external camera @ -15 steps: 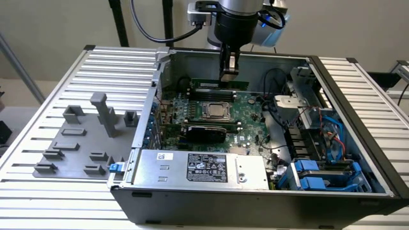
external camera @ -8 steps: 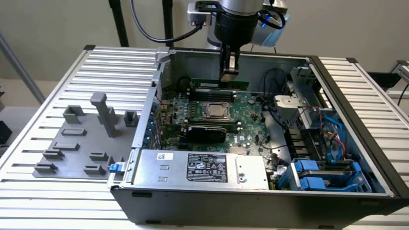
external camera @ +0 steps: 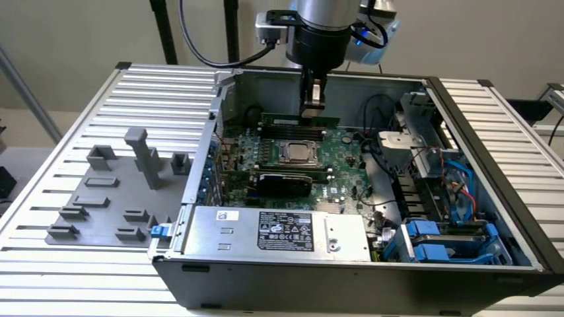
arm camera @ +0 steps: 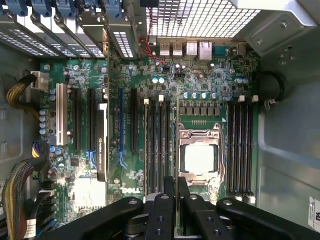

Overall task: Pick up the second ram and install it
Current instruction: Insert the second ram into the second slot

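The second ram (external camera: 300,121), a thin green stick, hangs on edge from my gripper above the board inside the open computer case. My gripper (external camera: 310,112) comes straight down on its top edge and is shut on it. In the wrist view the black fingers (arm camera: 163,210) are pressed close together. The stick shows edge-on as a thin line (arm camera: 176,145) between the black slot rails (arm camera: 157,145) and the CPU socket (arm camera: 200,157). The stick is not seated in a slot.
Grey holder blocks (external camera: 115,191) sit on the slatted table at the exterior view's left. The power supply (external camera: 264,231) lies along the case's near edge. Blue drive bays (external camera: 440,241) and cables (external camera: 423,165) fill the exterior view's right side.
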Robot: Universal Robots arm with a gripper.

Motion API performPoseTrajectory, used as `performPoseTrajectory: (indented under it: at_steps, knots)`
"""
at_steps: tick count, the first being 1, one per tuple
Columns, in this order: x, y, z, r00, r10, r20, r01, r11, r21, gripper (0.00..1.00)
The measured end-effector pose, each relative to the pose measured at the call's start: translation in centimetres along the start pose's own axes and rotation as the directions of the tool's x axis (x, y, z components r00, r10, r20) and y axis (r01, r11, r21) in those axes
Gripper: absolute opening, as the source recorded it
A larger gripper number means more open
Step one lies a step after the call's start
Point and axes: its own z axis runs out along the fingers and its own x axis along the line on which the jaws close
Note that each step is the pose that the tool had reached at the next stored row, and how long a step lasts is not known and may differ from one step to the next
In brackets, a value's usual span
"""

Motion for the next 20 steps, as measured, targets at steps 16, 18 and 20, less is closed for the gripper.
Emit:
performPoseTrajectory:
  at_steps: [16,18,20]
  knots:
    - [0.2,-0.22,2.89,1.0,0.0,0.0,0.0,1.0,-0.0001,0.14]
    - [0.3,-0.26,3.25,1.0,0.0,0.0,0.0,1.0,0.0,0.14]
    - [0.4,-0.29,3.6,1.0,0.0,-0.0001,0.0,1.0,-0.0001,0.14]
